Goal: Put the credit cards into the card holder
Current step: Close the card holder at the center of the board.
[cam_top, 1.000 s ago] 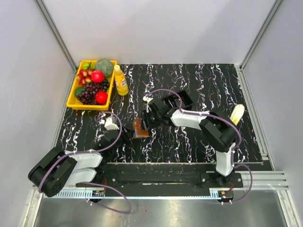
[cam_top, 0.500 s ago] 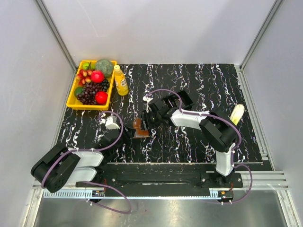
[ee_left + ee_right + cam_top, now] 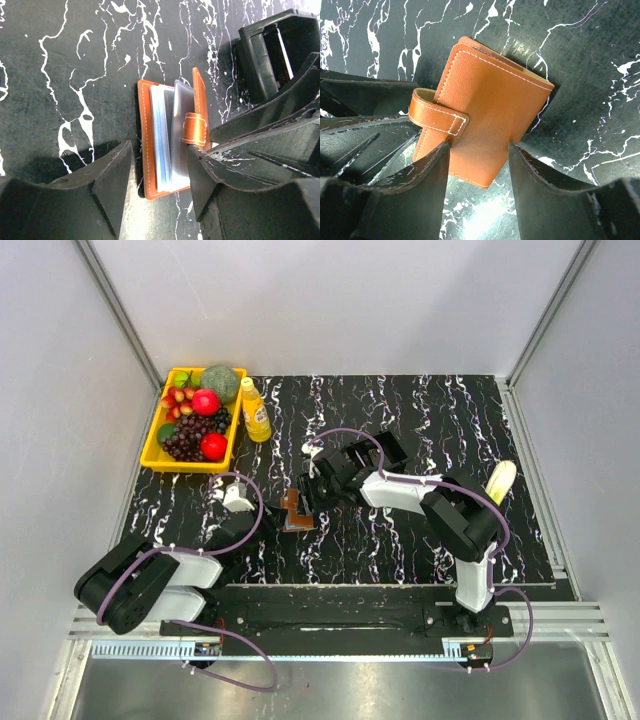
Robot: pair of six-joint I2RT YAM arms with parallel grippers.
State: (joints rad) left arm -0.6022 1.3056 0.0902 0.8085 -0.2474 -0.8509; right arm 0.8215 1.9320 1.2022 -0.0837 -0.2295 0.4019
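Note:
The card holder (image 3: 294, 508) is an orange-brown leather wallet with pale stitching, standing on its edge on the black marbled table. My right gripper (image 3: 479, 146) is part open at the card holder (image 3: 490, 100), one finger under its strap and the other at the opposite edge. In the left wrist view the card holder (image 3: 145, 135) gapes slightly, with a bluish credit card (image 3: 161, 140) and a grey credit card (image 3: 179, 130) between its covers. My left gripper (image 3: 159, 150) is open and straddles it: the right finger touches the strap side, and a narrow gap separates the left finger from the cover.
A black plastic box (image 3: 388, 450) lies just behind the right gripper; the left wrist view shows the black box (image 3: 270, 50) too. A yellow tray (image 3: 153, 448) of fruit and an orange bottle (image 3: 255, 410) stand at the back left. A corn cob lies at the right.
The left arm's elbow has shifted a little right and forward. The card holder and both grippers' jaws look unchanged.

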